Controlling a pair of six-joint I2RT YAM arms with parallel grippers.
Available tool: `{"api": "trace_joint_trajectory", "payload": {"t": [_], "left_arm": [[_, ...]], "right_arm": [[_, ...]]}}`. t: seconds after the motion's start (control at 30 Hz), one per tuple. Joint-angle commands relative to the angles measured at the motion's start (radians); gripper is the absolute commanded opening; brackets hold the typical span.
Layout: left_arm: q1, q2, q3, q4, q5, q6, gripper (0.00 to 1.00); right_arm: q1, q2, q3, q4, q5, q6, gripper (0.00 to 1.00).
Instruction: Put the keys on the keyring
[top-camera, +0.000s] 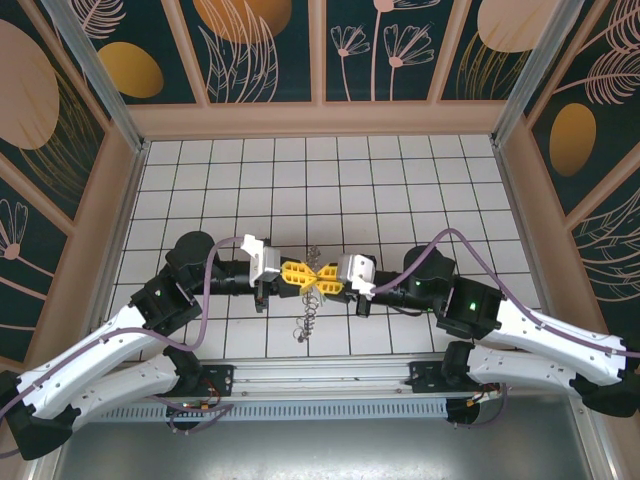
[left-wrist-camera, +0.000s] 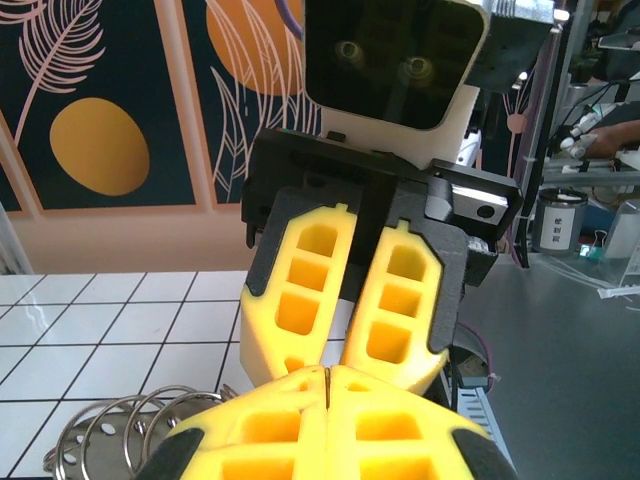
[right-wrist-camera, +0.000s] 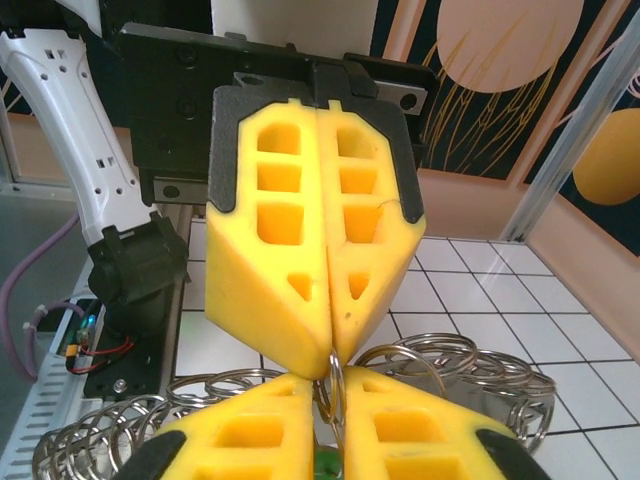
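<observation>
Meeting tip to tip above the white tiled desk (top-camera: 400, 190), the left gripper (top-camera: 308, 275) is seen closed and the right gripper (top-camera: 326, 278) slightly open. Both are tipped in yellow latticed plastic. The keyring (right-wrist-camera: 333, 385), a chain of thin silvery wire loops, is pinched at one upright loop by the left gripper, and the rest is draped to either side. The key (right-wrist-camera: 325, 462), a tiny green piece, is held low inside the right gripper, just beside that loop. Its long axis cannot be told. Threading is judged to fall to the right arm.
</observation>
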Motion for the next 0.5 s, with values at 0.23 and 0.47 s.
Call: {"api": "trace_joint_trajectory", "payload": {"t": [0.23,0.47], "left_arm": [[-0.005,0.047,0.077,-0.186,-0.006,0.095,0.0],[-0.005,0.109,0.122,-0.312,-0.056,0.152,0.05]], "right_arm": [[-0.01,0.011,0.063,-0.092,0.15,-0.057,0.0],[-0.009,0.083,0.155,-0.228,0.164,-0.108,0.0]]}}
